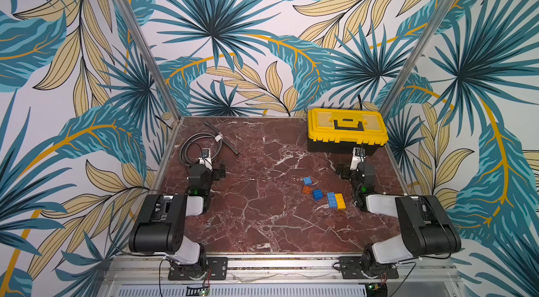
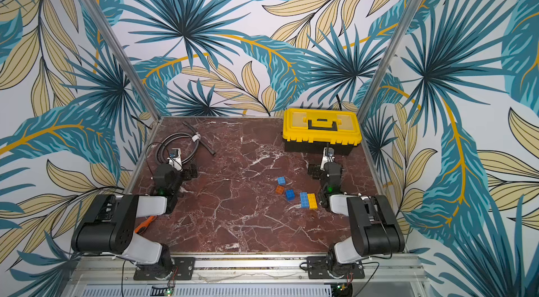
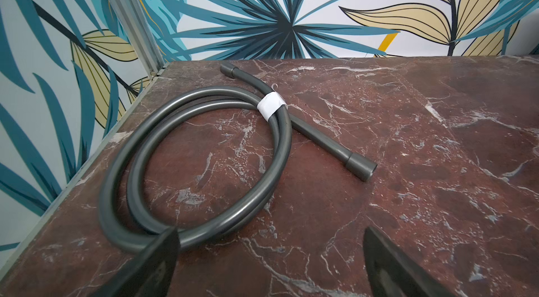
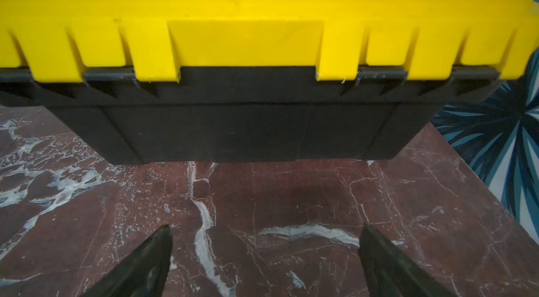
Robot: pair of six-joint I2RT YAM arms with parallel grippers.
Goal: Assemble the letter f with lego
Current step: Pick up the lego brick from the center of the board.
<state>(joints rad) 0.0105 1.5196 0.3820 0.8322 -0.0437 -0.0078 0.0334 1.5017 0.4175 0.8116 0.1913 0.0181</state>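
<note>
Lying loose: five bricks unjoined, both claws spread

Only the top views show the lego (image 1: 317,194), five separate bricks on the right half of the red marble table (image 1: 262,222), with none stacked. One squarish blue brick (image 1: 307,180) lies farthest back. An orange brick (image 1: 306,190) lies just in front of it, and a second squarish blue brick (image 2: 290,194) lies beside the orange one. The long blue brick (image 1: 331,199) and the long yellow brick (image 1: 340,201) lie side by side, touching, near the right arm.

The right gripper (image 4: 265,240) has its fingers wide apart with only bare marble between them. It faces the black front wall of the yellow-and-black toolbox (image 4: 262,123) in the back right corner. The toolbox's black handle appears in the top views alone.

The left gripper (image 3: 271,246) is likewise spread and empty, just in front of a coiled grey hose (image 3: 320,136) at the back left. In the left wrist view the white band (image 3: 272,105) round the hose looks plain, with no readable print. An orange-handled tool (image 2: 144,224) shows in a top view, half hidden under the left arm.
</note>
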